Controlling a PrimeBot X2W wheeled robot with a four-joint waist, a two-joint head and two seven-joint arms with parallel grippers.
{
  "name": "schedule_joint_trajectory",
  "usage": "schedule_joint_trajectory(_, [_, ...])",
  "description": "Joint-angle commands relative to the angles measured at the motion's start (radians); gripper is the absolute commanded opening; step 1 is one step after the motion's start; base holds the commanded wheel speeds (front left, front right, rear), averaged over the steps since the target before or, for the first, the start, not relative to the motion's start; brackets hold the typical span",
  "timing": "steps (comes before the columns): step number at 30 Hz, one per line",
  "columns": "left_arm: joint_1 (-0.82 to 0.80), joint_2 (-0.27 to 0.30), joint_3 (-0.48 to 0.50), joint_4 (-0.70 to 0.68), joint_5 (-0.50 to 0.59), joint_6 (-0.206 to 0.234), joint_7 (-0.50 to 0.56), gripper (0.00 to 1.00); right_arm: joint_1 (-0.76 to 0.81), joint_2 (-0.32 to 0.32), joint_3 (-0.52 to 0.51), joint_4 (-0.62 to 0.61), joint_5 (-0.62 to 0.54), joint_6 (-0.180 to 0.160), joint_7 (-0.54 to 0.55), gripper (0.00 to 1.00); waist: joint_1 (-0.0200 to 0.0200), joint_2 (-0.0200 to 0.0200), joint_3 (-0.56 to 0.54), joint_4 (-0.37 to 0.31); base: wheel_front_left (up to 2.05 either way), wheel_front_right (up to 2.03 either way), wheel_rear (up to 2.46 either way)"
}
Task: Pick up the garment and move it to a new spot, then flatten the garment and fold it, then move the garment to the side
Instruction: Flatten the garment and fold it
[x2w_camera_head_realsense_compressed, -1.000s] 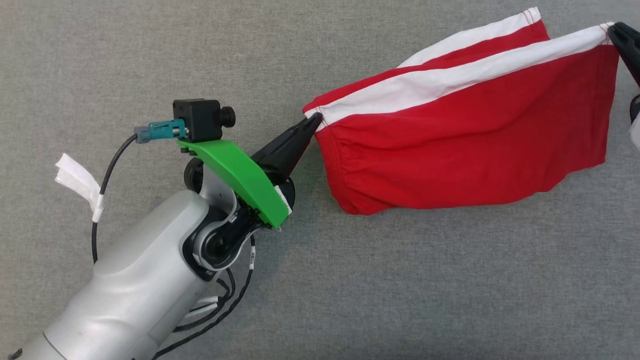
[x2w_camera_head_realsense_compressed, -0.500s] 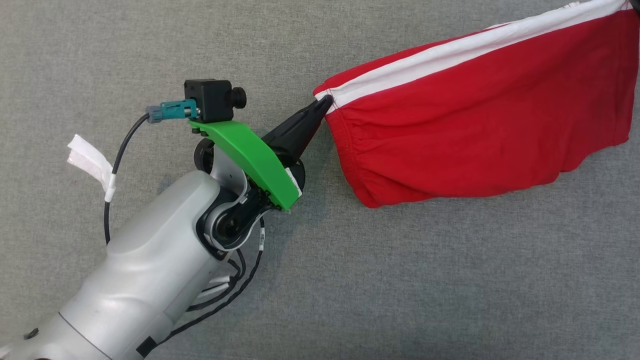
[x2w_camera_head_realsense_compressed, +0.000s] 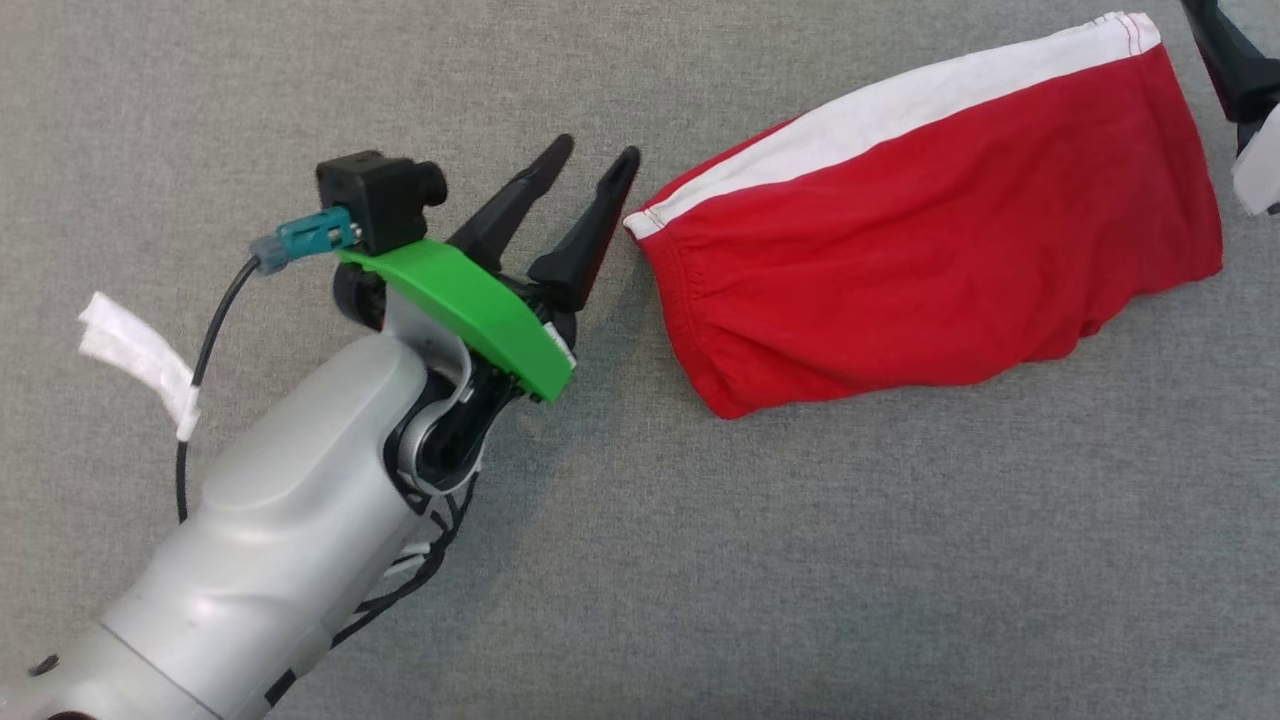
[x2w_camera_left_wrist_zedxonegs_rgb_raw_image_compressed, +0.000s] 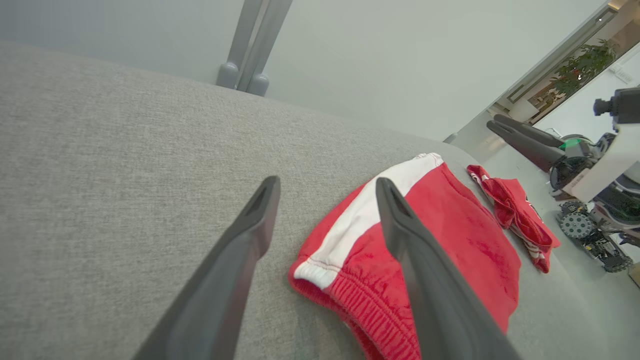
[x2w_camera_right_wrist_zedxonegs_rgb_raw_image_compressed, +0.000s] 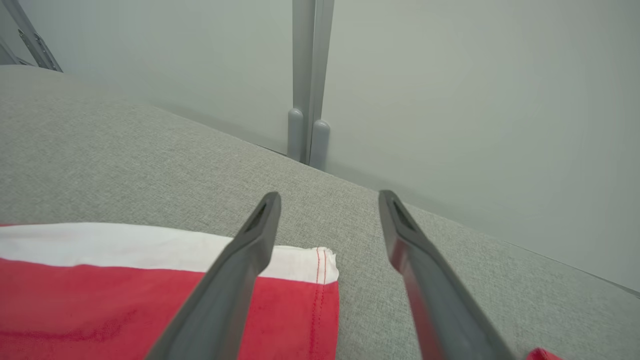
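The garment (x2w_camera_head_realsense_compressed: 930, 230), red shorts with a white side stripe, lies folded in half on the grey surface, apart from both grippers. My left gripper (x2w_camera_head_realsense_compressed: 598, 150) is open just left of the waistband corner, with nothing between its fingers. In the left wrist view the left gripper (x2w_camera_left_wrist_zedxonegs_rgb_raw_image_compressed: 327, 181) stands over that elastic corner of the garment (x2w_camera_left_wrist_zedxonegs_rgb_raw_image_compressed: 450, 225). My right gripper (x2w_camera_right_wrist_zedxonegs_rgb_raw_image_compressed: 328, 196) is open above the white hem corner of the garment (x2w_camera_right_wrist_zedxonegs_rgb_raw_image_compressed: 125, 295). One of its dark fingers (x2w_camera_head_realsense_compressed: 1225, 60) shows at the top right of the head view.
The grey fabric surface (x2w_camera_head_realsense_compressed: 700, 560) stretches out on all sides. A second, crumpled red garment (x2w_camera_left_wrist_zedxonegs_rgb_raw_image_compressed: 515, 215) lies beyond the shorts, near the right arm. A pale wall with a grey post (x2w_camera_right_wrist_zedxonegs_rgb_raw_image_compressed: 305, 80) stands behind the surface's far edge.
Both grippers have opened and let go of the garment's corners. The shorts have dropped from being stretched between them and now lie slack on the surface.
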Motion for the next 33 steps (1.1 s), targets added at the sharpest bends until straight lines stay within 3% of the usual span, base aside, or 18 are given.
schedule_joint_trajectory(1, [0.035,0.023,0.000,0.000,0.041,0.030,-0.024,1.00,0.035,0.001,0.006,0.004,0.016,-0.002,-0.028,1.00,-0.0001,0.0000,-0.037,-0.020,0.00,0.00,0.00])
schedule_joint_trajectory(5, [0.130,0.044,0.040,-0.040,0.156,0.150,-0.061,1.00,0.119,0.011,0.006,0.009,0.051,-0.002,-0.099,1.00,-0.0001,0.0000,-0.090,-0.036,0.00,0.00,0.00])
schedule_joint_trajectory(8, [0.239,0.038,0.120,-0.121,0.304,0.235,-0.063,1.00,0.197,0.022,-0.015,0.014,0.085,-0.002,-0.128,1.00,-0.0001,0.0000,-0.127,-0.036,0.00,0.00,0.00])
schedule_joint_trajectory(12, [0.422,0.000,0.230,-0.265,0.495,0.310,-0.062,1.00,0.298,0.036,-0.049,0.025,0.114,-0.002,-0.138,1.00,-0.0001,0.0000,-0.164,-0.026,0.00,0.00,0.00])
schedule_joint_trajectory(16, [0.586,-0.048,0.284,-0.373,0.672,0.352,-0.062,1.00,0.381,0.059,-0.088,0.067,0.140,-0.002,-0.108,1.00,-0.0001,0.0000,-0.189,0.011,0.00,0.00,0.00])
schedule_joint_trajectory(19, [0.668,-0.084,0.312,-0.411,0.743,0.350,-0.063,1.00,0.406,0.072,-0.120,0.100,0.134,-0.002,-0.085,1.00,-0.0001,0.0000,-0.192,0.044,0.00,0.00,0.00])
schedule_joint_trajectory(23, [0.739,-0.132,0.323,-0.420,0.798,0.315,-0.063,1.00,0.381,0.090,-0.172,0.175,0.109,-0.002,-0.058,1.00,-0.0001,0.0000,-0.182,0.096,0.00,0.00,0.00])
schedule_joint_trajectory(33, [0.775,-0.195,0.355,-0.393,0.879,0.234,-0.063,1.00,0.283,0.160,-0.223,0.419,0.056,-0.002,0.122,1.00,-0.0001,0.0000,-0.164,0.196,0.00,0.00,0.00])
